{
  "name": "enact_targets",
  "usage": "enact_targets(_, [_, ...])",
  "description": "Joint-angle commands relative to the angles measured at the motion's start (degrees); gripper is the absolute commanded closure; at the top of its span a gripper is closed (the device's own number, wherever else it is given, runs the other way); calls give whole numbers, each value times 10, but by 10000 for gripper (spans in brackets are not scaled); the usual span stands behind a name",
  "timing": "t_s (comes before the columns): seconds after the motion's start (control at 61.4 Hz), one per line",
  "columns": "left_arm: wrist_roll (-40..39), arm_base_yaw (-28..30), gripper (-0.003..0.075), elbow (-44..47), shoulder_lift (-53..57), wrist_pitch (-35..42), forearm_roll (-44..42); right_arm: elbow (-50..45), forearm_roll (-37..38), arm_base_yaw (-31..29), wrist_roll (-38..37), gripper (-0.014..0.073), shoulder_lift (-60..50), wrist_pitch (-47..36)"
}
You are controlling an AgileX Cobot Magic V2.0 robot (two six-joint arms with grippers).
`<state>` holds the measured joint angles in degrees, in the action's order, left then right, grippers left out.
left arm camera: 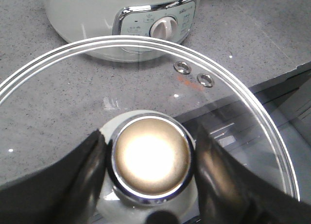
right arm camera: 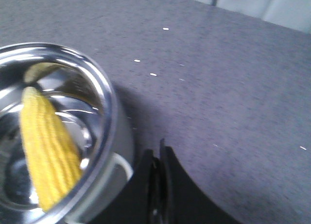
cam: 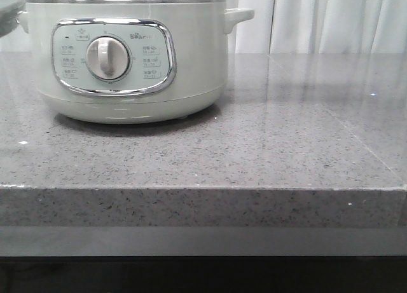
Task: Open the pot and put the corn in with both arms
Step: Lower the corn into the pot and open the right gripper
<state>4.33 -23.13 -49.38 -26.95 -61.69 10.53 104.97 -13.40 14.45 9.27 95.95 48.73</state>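
The pale grey-green pot [cam: 133, 58] stands at the back left of the stone counter, its lid off. In the right wrist view the yellow corn [right arm camera: 46, 156] lies inside the pot's shiny metal bowl [right arm camera: 104, 102]. My right gripper [right arm camera: 158, 158] is shut and empty, just outside the pot by its side handle [right arm camera: 121, 168]. My left gripper [left arm camera: 150, 158] is shut on the round metal knob [left arm camera: 150, 156] of the glass lid [left arm camera: 228, 97], held off the pot [left arm camera: 126, 25] over the counter. An edge of the lid shows at the front view's top left [cam: 9, 13].
The grey speckled counter [cam: 254, 153] stretches right of the pot to its front edge [cam: 203, 188]. White curtains [cam: 318, 20] hang behind. In the left wrist view the counter's edge [left arm camera: 286, 76] drops off beside the lid.
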Motion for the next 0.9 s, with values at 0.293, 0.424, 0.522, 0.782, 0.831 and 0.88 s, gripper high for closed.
enact_targets(0.293, [-4,-4,479,-19,-3,93,17,-358,28,-138,7,659,-292,-192])
enact_targets(0.424, [-4,-4,479,-25,-22,109,17,-484,28,-137,11,659,-384,-268])
enact_targets(0.522, [-4,-4,479,-42,-58,109,16,-575,28,-135,11,659,-463,-311])
enact_targets(0.782, [19,-4,479,-145,-195,155,16,-771,28,-135,11,659,-692,-375])
enact_targets(0.831, [25,-4,479,-180,-224,155,16,-789,28,-135,11,659,-723,-374])
enact_targets(0.88, [33,-4,479,-208,-248,155,16,-802,28,-135,11,659,-749,-369])
